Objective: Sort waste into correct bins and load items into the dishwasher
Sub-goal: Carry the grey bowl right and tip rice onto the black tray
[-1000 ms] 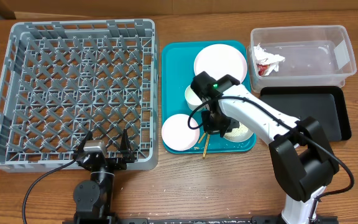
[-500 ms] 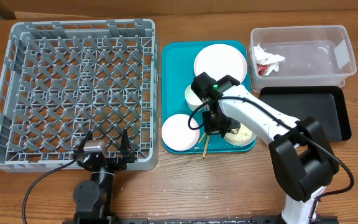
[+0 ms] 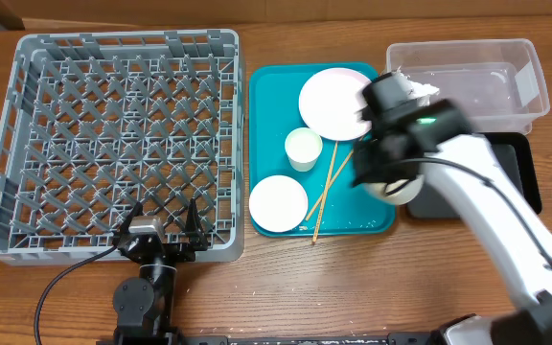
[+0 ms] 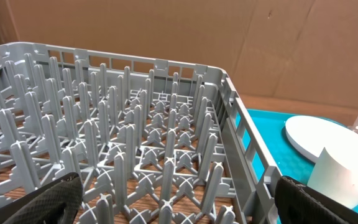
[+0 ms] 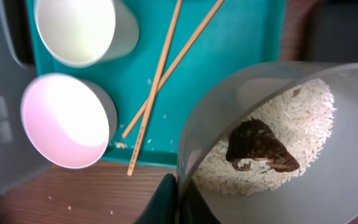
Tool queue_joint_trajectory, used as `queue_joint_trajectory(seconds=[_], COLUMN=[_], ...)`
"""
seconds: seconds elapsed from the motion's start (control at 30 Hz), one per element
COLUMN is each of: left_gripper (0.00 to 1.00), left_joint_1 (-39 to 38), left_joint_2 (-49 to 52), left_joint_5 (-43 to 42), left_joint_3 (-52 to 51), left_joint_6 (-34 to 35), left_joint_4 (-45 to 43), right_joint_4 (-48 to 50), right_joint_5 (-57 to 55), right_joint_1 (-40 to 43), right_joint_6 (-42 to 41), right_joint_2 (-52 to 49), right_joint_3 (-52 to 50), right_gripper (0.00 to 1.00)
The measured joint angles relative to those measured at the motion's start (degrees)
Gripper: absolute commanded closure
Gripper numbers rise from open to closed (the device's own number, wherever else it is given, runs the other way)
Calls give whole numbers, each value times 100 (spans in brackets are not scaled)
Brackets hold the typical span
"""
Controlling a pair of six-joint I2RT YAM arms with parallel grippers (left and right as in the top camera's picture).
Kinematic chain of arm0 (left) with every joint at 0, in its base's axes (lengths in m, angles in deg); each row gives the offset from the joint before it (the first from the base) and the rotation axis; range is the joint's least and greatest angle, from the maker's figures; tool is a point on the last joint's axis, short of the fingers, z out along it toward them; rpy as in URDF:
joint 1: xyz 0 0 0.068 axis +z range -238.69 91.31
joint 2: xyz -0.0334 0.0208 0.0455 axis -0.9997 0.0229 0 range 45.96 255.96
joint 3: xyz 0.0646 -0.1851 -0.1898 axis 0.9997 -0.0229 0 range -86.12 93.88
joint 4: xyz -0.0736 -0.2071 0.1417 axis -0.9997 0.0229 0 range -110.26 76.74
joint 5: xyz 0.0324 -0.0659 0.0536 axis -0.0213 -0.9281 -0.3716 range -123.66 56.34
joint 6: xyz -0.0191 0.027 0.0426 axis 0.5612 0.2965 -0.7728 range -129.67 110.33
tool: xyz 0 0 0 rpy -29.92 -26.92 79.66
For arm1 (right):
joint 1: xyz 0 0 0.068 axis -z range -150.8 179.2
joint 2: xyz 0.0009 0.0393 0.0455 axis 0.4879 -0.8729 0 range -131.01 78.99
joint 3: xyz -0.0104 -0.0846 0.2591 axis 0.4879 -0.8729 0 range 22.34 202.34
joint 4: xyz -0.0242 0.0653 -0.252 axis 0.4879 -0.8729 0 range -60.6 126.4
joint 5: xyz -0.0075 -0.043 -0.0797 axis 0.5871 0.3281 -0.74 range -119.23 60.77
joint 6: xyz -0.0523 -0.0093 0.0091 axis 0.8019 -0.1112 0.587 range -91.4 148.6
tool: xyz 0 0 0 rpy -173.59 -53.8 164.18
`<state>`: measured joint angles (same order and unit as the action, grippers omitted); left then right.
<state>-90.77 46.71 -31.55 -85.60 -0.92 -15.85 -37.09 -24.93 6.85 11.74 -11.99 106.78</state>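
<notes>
My right gripper point(image 3: 377, 172) is shut on the rim of a small white bowl point(image 3: 398, 187), held up over the right edge of the teal tray point(image 3: 266, 115). In the right wrist view the gripper point(image 5: 180, 186) pinches that bowl's wall; white rice point(image 5: 303, 118) and a brown food lump point(image 5: 260, 146) lie inside. On the tray sit the plate point(image 3: 333, 101), a cup point(image 3: 303, 149), another bowl point(image 3: 278, 203) and two chopsticks point(image 3: 329, 187). The red-and-white wrapper point(image 3: 412, 91) lies in the clear tub point(image 3: 477, 81). My left gripper point(image 3: 161, 235) is open at the front wall of the grey rack point(image 3: 113, 134).
The black tray point(image 3: 523, 153) lies under the clear tub's near side, mostly covered by my right arm. A few loose rice grains lie on the teal tray and on the wooden table beside it. Cardboard stands behind the rack.
The right gripper has lifted the bowl of rice off the teal tray and carried it right, toward the black tray. The chopsticks are now uncovered. The left arm has not moved.
</notes>
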Motion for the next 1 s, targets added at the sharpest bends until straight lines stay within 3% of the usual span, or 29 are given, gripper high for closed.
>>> queue_joint_trajectory(seconds=[0.3,0.57,1.0], left_gripper=[0,0,0], left_joint_1=[0,0,0], left_joint_2=[0,0,0], left_joint_5=[0,0,0], left_joint_3=[0,0,0], left_joint_6=[2,0,0], left_joint_4=[-2,-2,-2], right_joint_4=[149,979,3351], right_joint_5=[1987,3932,5768], right_joint_1=[2310,3866,4419], right_joint_6=[1574,2664,2889], right_joint_2=[284,284,103], right_joint_3=[-68,-1143,-2841], right_gripper=[96,96,96])
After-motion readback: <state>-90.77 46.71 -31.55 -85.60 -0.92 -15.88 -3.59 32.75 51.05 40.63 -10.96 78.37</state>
